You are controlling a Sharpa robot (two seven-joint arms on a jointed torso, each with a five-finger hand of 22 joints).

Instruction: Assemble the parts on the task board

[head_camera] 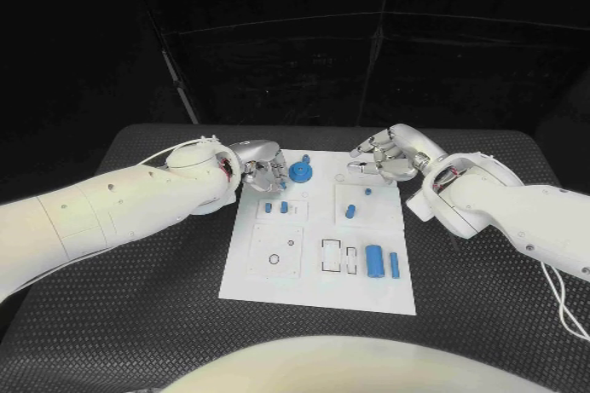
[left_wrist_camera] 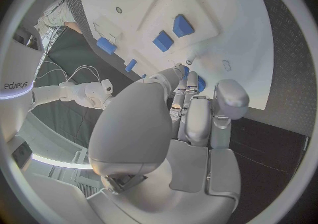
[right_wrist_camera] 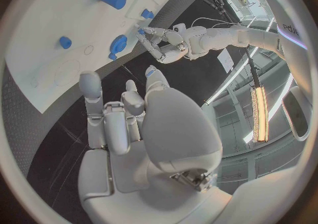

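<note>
Holding blue parts (head_camera: pixel 383 262): task board (head_camera: pixel 317 291) recesses.

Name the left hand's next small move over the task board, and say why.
Probably a short move to set the held small blue part in place on the board. The left hand hovers at the task board's far corner right beside the blue gear-like part, and appears to hold a small blue part at its fingertips. The right hand sits at the far edge, empty.

We are in a lab: black curtains (head_camera: pixel 369 52) behind the black table (head_camera: pixel 135 325) (ceiling strip light (right_wrist_camera: pixel 257 112) overhead).
</note>
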